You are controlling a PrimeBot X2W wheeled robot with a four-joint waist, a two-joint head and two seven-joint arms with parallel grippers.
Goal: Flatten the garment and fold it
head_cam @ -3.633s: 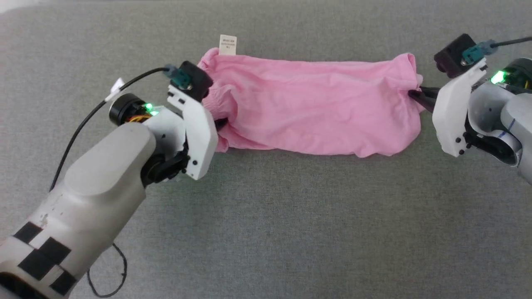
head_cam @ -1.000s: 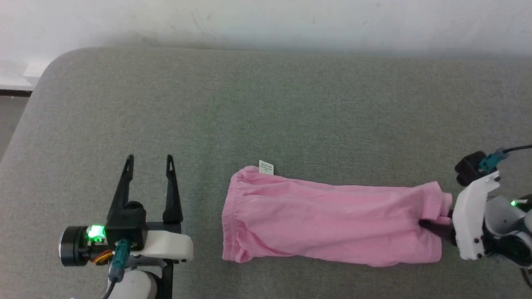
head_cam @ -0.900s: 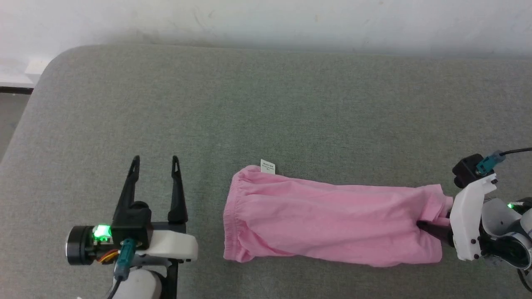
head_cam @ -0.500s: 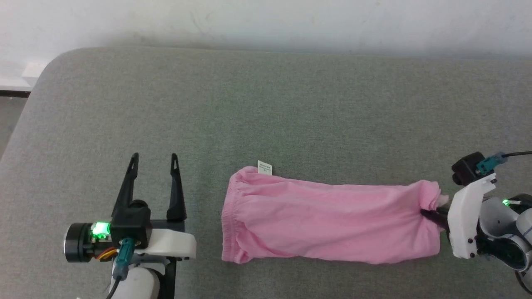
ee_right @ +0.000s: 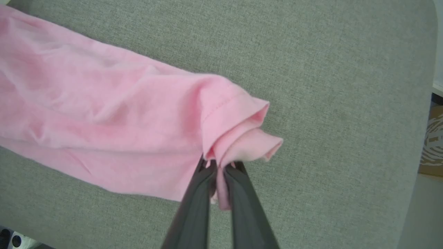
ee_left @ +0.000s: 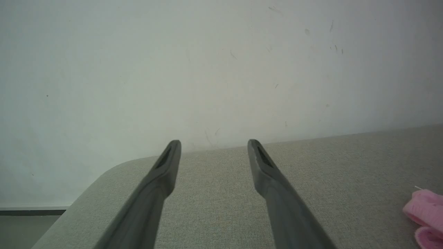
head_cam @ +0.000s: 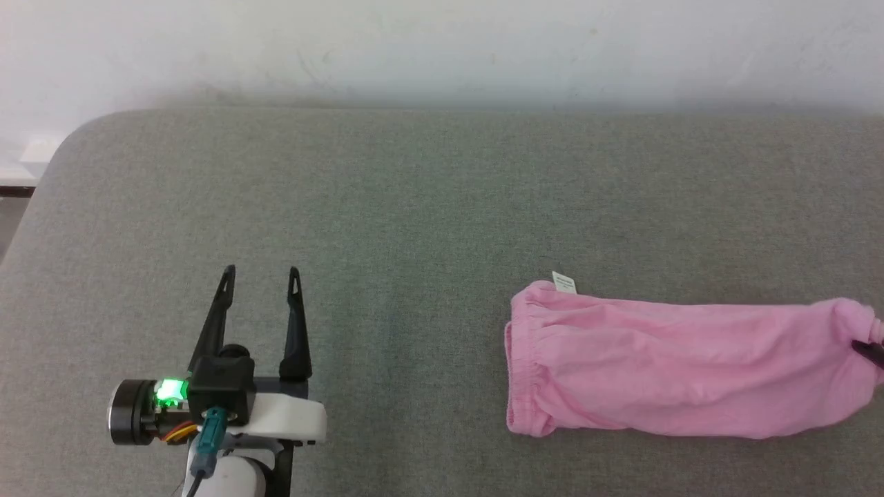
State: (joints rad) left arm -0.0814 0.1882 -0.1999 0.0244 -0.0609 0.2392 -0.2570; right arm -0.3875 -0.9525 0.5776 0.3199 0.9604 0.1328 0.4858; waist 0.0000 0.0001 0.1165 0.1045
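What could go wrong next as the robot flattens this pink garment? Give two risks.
1. The right gripper pinches only a small bunched fold at the end of the garment; the cloth could slip out.
2. The left gripper stands open, apart from the garment, so a pull may drag the whole piece rather than flatten it.

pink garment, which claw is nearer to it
Right. The right claw is shut on the garment at one end; the left claw stands open over the grey cushion, well clear of the other end.
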